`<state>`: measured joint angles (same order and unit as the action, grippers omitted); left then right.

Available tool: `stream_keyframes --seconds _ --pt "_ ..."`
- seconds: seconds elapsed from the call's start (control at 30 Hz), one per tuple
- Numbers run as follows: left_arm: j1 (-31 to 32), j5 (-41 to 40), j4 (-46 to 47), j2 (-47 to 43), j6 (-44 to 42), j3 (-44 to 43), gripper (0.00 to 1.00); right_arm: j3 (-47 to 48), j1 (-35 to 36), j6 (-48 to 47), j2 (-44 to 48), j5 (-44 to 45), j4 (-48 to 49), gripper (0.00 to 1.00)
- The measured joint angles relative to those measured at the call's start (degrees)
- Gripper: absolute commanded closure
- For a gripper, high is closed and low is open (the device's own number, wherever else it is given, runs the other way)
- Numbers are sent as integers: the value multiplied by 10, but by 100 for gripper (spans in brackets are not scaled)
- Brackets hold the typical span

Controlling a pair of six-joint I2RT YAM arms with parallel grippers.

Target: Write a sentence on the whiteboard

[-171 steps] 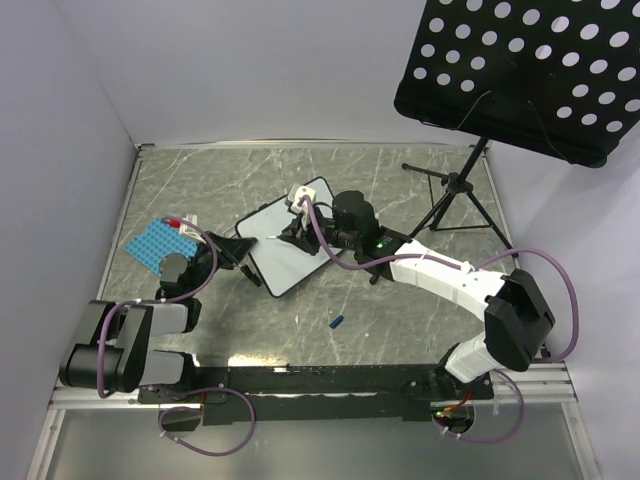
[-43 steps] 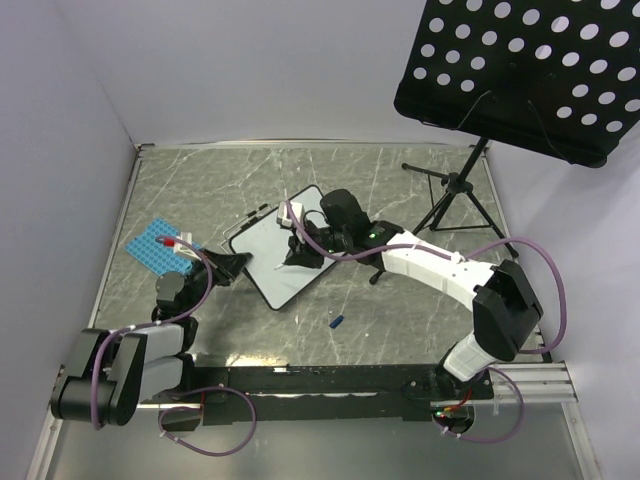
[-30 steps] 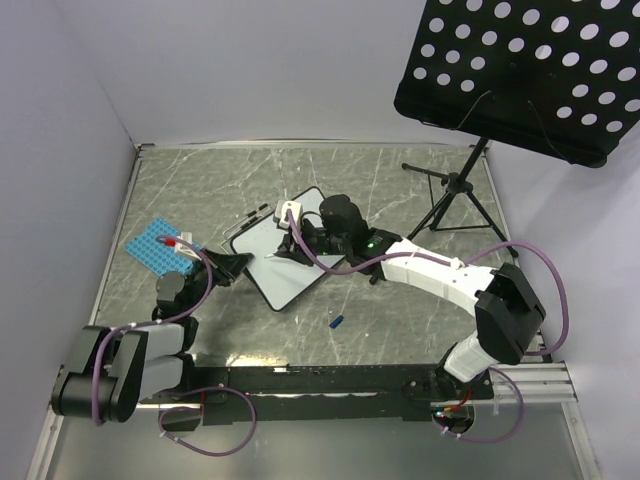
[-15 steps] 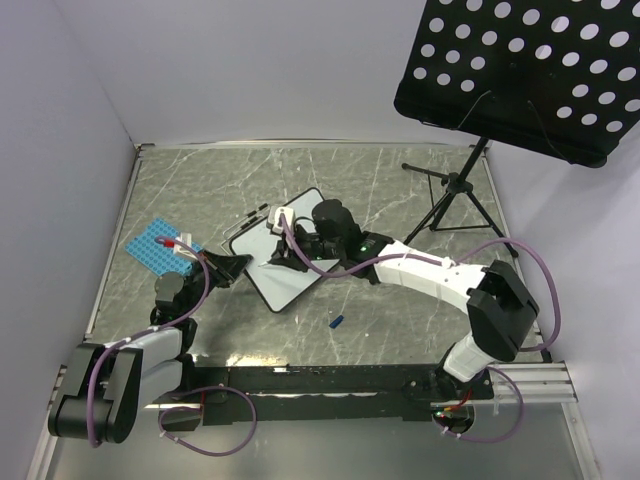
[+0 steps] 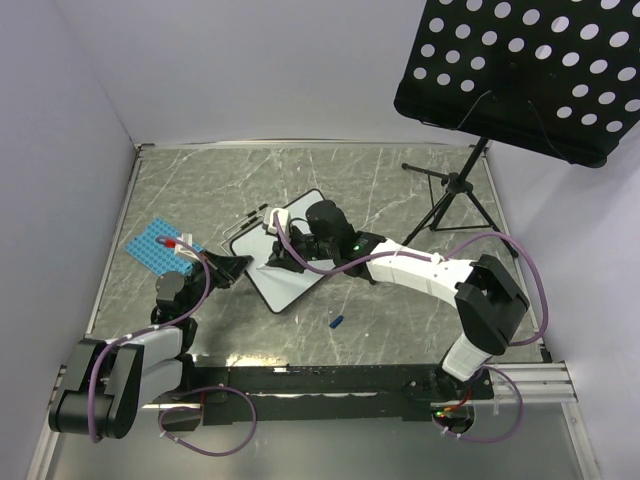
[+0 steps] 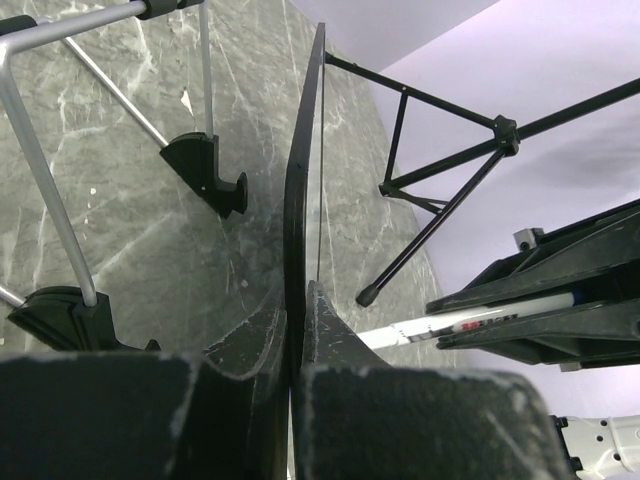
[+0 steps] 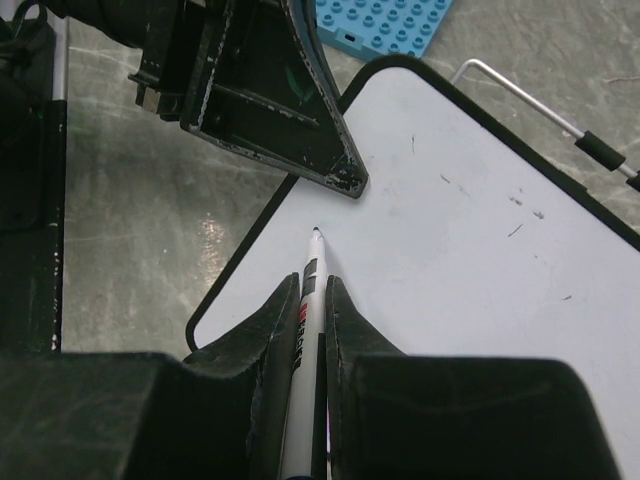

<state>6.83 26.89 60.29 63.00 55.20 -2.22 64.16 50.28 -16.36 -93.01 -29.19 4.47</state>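
Whiteboard, edge clamped by left fingers, needs light, even tip pressure from the marker right fingers grip.

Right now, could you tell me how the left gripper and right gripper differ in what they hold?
The left gripper clamps the whiteboard by its edge; the right gripper clamps a marker. The left sits at the rim, the right over the white face, marker tip pointing at it. Both are shut.
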Motion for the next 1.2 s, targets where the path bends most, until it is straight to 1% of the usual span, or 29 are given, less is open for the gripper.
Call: stream_keyframes --seconds 0.5,0.87,1.2 --pt "0 1 4 3 2 0 99 8 0 0 -2 -2 5 100" --pt "0 -1 21 23 15 0 99 8 0 0 -15 -4 9 100" --pt "0 -5 13 20 13 0 99 5 0 -21 -15 -17 2 100"
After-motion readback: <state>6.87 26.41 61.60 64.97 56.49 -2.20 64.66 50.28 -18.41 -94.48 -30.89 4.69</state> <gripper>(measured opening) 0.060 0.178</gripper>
